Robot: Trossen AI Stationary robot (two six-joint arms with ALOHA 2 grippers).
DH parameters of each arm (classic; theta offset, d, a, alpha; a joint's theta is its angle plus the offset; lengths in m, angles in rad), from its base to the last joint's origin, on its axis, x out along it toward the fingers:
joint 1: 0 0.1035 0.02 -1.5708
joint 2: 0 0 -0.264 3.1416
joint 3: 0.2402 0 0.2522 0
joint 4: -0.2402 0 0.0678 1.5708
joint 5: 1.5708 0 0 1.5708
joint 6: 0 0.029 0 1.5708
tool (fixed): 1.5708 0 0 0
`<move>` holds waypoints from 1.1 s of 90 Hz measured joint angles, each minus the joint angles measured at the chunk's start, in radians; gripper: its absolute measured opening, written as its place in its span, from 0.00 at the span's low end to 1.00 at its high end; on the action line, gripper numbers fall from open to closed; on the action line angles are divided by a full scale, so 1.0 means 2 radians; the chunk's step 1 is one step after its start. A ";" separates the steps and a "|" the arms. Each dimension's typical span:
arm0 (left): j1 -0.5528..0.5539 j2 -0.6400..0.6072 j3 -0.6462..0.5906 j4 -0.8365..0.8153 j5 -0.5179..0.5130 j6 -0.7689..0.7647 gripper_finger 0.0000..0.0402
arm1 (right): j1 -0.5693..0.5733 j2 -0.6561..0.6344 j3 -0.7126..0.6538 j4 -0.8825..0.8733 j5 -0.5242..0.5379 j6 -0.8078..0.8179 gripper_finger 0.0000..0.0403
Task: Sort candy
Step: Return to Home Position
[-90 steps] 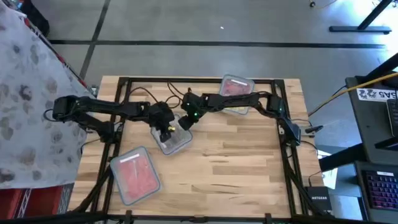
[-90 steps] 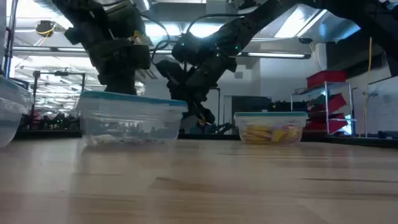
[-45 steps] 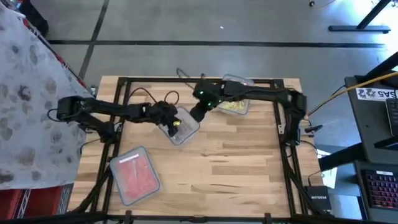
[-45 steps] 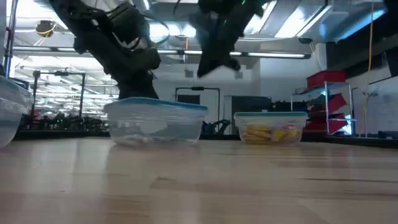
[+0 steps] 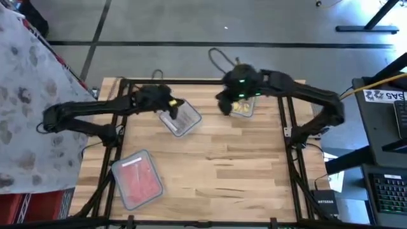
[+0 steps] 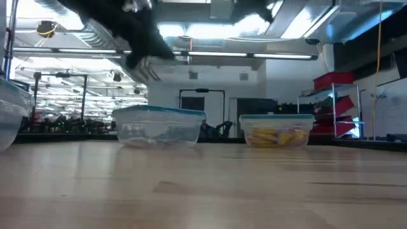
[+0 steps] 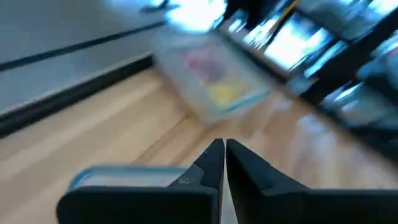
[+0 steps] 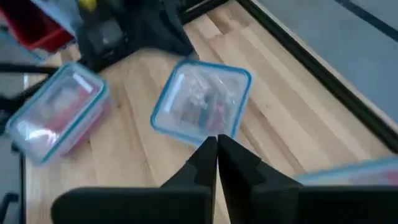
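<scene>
You are looking at the left gripper (image 5: 166, 104) hanging over the table (image 5: 241, 172) with its fingers pressed together, gripping nothing. The lidded square bin (image 6: 159, 113) of mixed candy (image 8: 200, 106) is sitting just beside and below its tips, and the rectangular bin (image 8: 101, 92) of red candy (image 5: 138, 181) is lying well apart from it. The right gripper (image 5: 224, 105) is hovering with its fingers pressed together and empty, just over the edge of the lidded bin (image 6: 276, 118) holding yellow candy (image 6: 275, 136).
</scene>
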 joint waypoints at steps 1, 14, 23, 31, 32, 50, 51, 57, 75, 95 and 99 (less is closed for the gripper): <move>0.001 -0.008 0.001 0.001 0.005 -0.002 0.00 | -0.002 -0.005 0.000 -0.009 -0.002 -0.004 0.00; 0.007 -0.106 0.003 -0.024 0.067 -0.008 0.00 | -0.042 -0.065 -0.009 -0.095 -0.025 -0.039 0.00; 0.008 -0.181 0.003 -0.077 0.073 -0.012 0.00 | -0.083 -0.117 -0.052 -0.089 -0.057 -0.042 0.00; 0.009 -0.243 0.003 -0.145 0.045 -0.011 0.00 | -0.122 -0.171 -0.108 -0.061 -0.095 -0.041 0.00; 0.009 -0.250 0.003 -0.154 0.039 -0.011 0.00 | -0.127 -0.177 -0.116 -0.058 -0.100 -0.041 0.00; 0.009 -0.359 -0.006 -0.274 -0.033 -0.002 0.00 | -0.199 -0.268 -0.256 0.044 -0.198 -0.025 0.00; 0.009 -0.364 -0.008 -0.276 -0.035 -0.003 0.00 | -0.202 -0.272 -0.263 0.051 -0.204 -0.023 0.00; 0.009 -0.392 -0.019 -0.283 -0.040 -0.011 0.00 | -0.220 -0.292 -0.307 0.096 -0.236 -0.009 0.00; 0.009 -0.467 -0.064 -0.292 -0.040 -0.051 0.00 | -0.253 -0.327 -0.412 0.228 -0.294 0.017 0.00; 0.009 -0.541 -0.100 -0.307 -0.106 -0.070 0.00 | -0.317 -0.348 -0.508 0.333 -0.350 0.040 0.00; 0.009 -0.538 -0.103 -0.326 -0.104 -0.060 0.00 | -0.331 -0.350 -0.524 0.362 -0.372 0.049 0.00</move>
